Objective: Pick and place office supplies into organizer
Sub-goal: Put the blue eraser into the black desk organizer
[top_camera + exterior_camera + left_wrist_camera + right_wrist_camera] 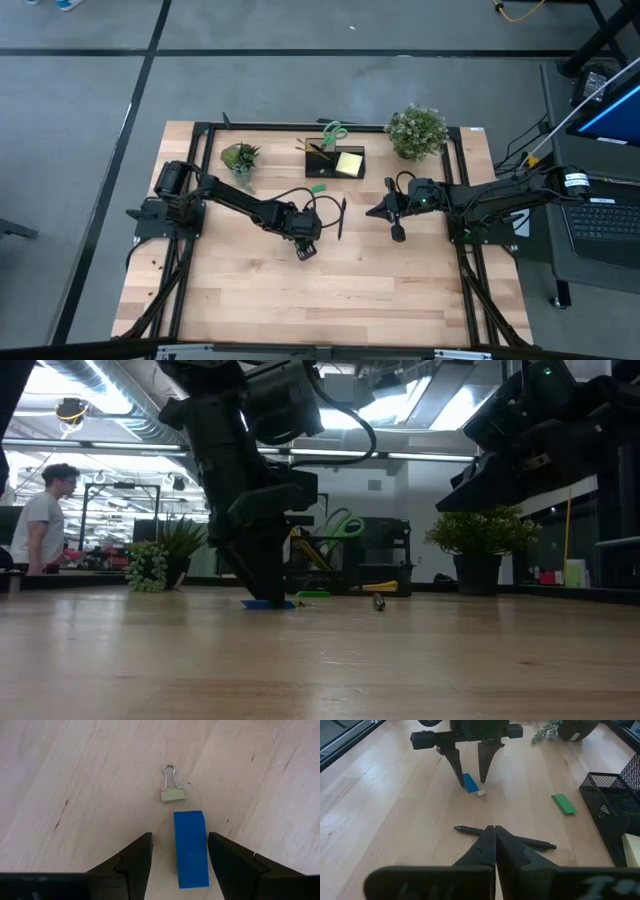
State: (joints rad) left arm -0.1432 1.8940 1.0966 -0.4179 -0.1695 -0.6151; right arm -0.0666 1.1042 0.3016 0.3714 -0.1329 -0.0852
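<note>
left claw (176, 857) down on worktop (75, 780), fingers spread astride blue eraser (190, 847), not gripping | binder clip (171, 790) just beyond | right claw (491, 837) pinched shut, empty, above black pen (530, 841) | organizer (336, 160) at far edge | no legible writing

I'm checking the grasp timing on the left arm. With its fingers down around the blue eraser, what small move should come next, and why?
Probably close the fingers. The left gripper is open and down at the table, with the blue eraser lying between its fingers, nearer one of them than the other. The small binder clip lies just beyond the eraser, outside the fingers, so closing should catch the eraser alone.
</note>
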